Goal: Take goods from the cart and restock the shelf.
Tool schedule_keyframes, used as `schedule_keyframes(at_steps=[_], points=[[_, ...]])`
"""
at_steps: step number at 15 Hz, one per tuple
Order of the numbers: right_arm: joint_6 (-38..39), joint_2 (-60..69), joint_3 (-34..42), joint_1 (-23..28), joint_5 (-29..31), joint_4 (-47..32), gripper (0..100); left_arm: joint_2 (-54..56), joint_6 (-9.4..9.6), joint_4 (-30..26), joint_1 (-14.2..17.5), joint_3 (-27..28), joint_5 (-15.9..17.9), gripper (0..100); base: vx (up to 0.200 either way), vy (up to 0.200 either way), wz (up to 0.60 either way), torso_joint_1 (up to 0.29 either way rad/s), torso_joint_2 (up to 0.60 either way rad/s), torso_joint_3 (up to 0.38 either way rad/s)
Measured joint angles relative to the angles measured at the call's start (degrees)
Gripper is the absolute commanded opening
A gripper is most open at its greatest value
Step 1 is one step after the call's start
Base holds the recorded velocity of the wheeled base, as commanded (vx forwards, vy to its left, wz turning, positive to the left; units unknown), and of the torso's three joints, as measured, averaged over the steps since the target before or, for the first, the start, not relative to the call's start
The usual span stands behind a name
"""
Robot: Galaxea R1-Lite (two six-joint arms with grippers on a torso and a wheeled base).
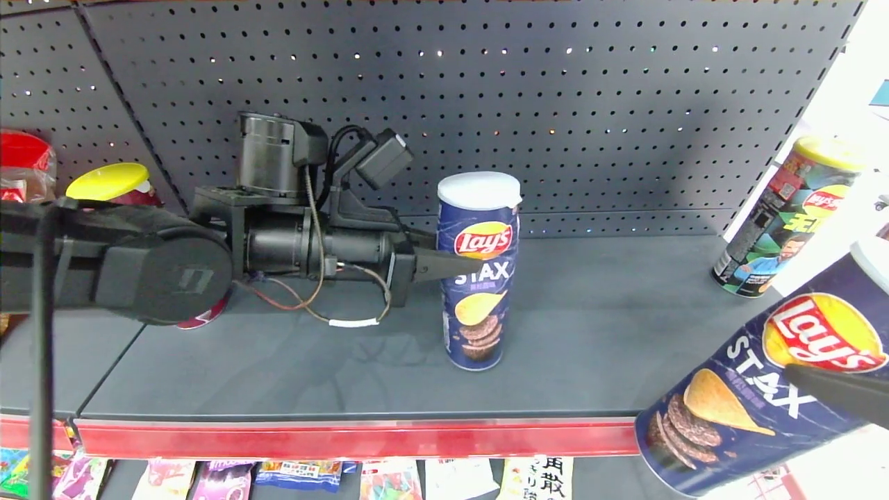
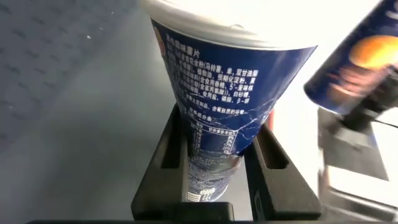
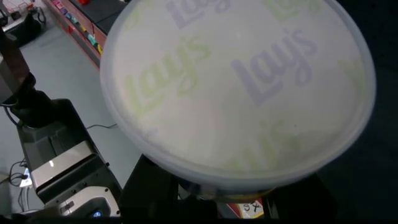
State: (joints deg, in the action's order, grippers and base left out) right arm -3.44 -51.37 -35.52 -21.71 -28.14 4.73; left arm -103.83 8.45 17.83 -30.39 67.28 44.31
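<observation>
Frame centre: our left gripper (image 1: 467,262) clamps the blue chip can (image 1: 479,326), upright on the shelf (image 1: 590,333). Lower right: our right gripper (image 1: 819,382) clasps a second can (image 1: 736,396). Light, slick, crushable tubes (we judge); hold mid-body.

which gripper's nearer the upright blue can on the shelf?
Left. The left gripper grips the upright blue can; the right gripper holds a second can in front of the shelf, far right.

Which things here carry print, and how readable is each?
Standing can: brand logo and product word, clear; fine print blurred.
Tilted can: same logo, clear.
Its lid: faint logo, repeated.
Green can: logo, blurred.
Packets below: characters on one, readable; rest too small.
</observation>
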Motion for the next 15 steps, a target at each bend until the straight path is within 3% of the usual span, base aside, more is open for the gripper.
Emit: schedule_keyframes(at_steps=[5,15], points=[[0.0,-0.8,-0.1,-0.1,-0.1,0.0,0,4.1,3.49,0.2,-0.6,-7.0,0.0,0,0.0,0.0,0.0,0.0,0.0,0.0],[0.0,-1.8,0.3,-0.1,0.0,0.0,0,8.1,3.34,-0.2,-1.5,-12.3,-1.7,0,0.0,0.0,0.0,0.0,0.0,0.0]])
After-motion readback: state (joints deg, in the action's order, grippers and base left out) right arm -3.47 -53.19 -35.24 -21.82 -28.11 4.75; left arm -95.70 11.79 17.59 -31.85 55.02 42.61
